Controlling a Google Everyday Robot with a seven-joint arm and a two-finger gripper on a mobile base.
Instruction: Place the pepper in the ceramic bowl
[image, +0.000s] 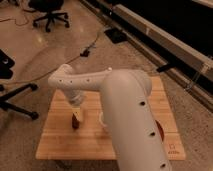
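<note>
The pepper (75, 122) is a small dark red-brown lump on the left middle of the wooden table (60, 140). My gripper (76, 115) points down right over the pepper, still above its top. The ceramic bowl (160, 131) shows only as a red-orange sliver on the right of the table; my white arm (130, 115) hides most of it.
A pale rounded edge, perhaps a cup (102, 119), peeks out beside my arm at the table's middle. An office chair (47, 12) stands at the back left, another chair base (15, 97) at the left. Cables (87, 50) lie on the floor. A long rail (165, 37) runs along the right.
</note>
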